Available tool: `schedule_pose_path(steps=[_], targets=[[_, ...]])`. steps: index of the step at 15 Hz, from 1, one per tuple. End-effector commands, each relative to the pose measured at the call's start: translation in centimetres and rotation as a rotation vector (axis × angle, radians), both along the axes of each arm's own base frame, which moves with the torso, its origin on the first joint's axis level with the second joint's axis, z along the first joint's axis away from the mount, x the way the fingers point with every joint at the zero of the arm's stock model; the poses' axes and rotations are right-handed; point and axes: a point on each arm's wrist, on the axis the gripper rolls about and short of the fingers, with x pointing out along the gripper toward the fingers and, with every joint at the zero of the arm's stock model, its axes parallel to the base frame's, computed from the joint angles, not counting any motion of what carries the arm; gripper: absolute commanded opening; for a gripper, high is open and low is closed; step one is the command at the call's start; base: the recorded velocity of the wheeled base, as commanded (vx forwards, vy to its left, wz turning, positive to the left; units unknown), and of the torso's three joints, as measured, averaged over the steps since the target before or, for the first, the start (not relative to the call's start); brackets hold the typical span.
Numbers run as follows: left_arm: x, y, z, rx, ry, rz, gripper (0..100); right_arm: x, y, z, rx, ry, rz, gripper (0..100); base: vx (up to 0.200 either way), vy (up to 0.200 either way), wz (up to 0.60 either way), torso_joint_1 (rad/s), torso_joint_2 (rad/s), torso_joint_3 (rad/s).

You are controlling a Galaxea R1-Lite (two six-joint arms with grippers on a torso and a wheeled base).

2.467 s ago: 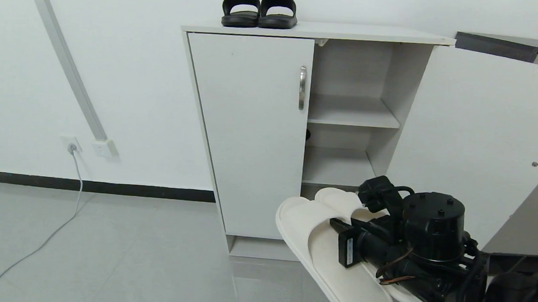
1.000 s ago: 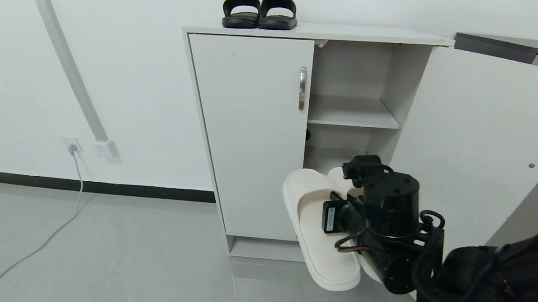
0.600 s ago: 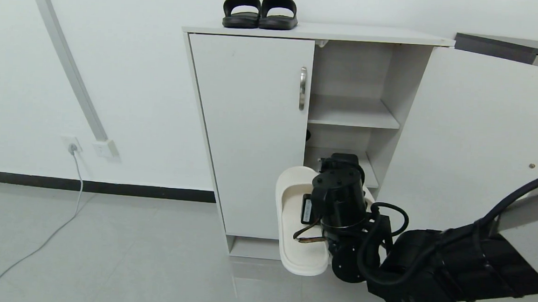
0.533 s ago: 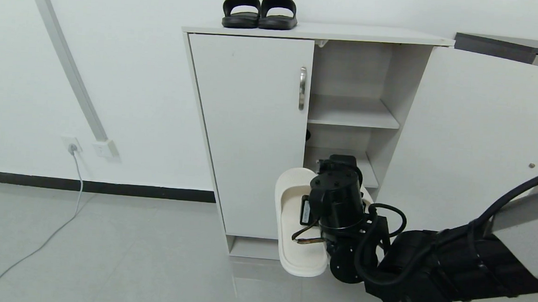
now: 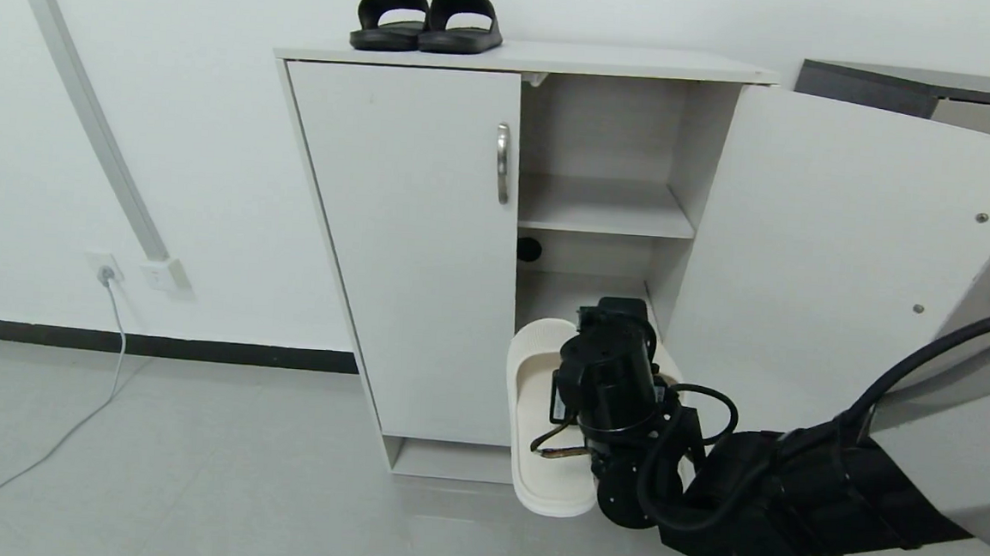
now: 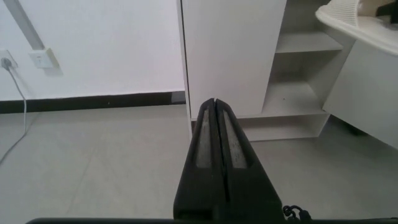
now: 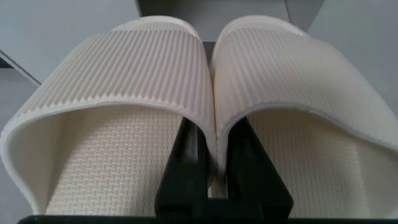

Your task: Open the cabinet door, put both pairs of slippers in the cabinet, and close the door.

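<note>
With my right gripper (image 7: 214, 146) clamped on the touching inner straps of the white slippers (image 5: 537, 440), low centre of frame before the open cabinet (image 5: 629, 61), I should level them and ease toes-first onto the lower shelf (image 5: 576, 293), clear of the shut door (image 5: 411, 247).

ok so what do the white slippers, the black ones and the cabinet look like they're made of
The white slippers: likely soft moulded foam or rubber; matte, with ribbed straps and pebbled footbeds. The black slippers: probably moulded rubber or plastic, smooth with a dull sheen. The cabinet: looks like white laminated board, flat and matte, with a silvery metal-looking handle.
</note>
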Motion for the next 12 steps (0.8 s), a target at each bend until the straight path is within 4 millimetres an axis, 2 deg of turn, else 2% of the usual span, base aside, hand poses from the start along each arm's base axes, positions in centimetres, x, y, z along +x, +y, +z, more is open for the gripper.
schedule_pose_path(steps=[1, 4, 8, 12], targets=[[0.0, 0.0, 0.0, -0.003, 0.005, 0.000, 0, 0.4, 0.0, -0.7, -0.011, 0.011, -0.008, 0, 0.000, 0.000, 0.00, 0.000, 0.00, 0.000], [0.0, 0.0, 0.0, -0.012, 0.005, 0.001, 0, 1.0, -0.5, -1.9, -0.025, 0.028, -0.018, 0, 0.000, 0.000, 0.00, 0.000, 0.00, 0.000], [0.0, 0.0, 0.0, -0.014, 0.005, 0.001, 0, 1.6, -0.2, -3.4, -0.030, 0.003, -0.011, 0, 0.000, 0.000, 0.00, 0.000, 0.00, 0.000], [0.0, 0.0, 0.0, -0.014, 0.005, 0.001, 0, 1.6, 0.0, -3.5, -0.029, -0.032, 0.029, 0, 0.000, 0.000, 0.00, 0.000, 0.00, 0.000]])
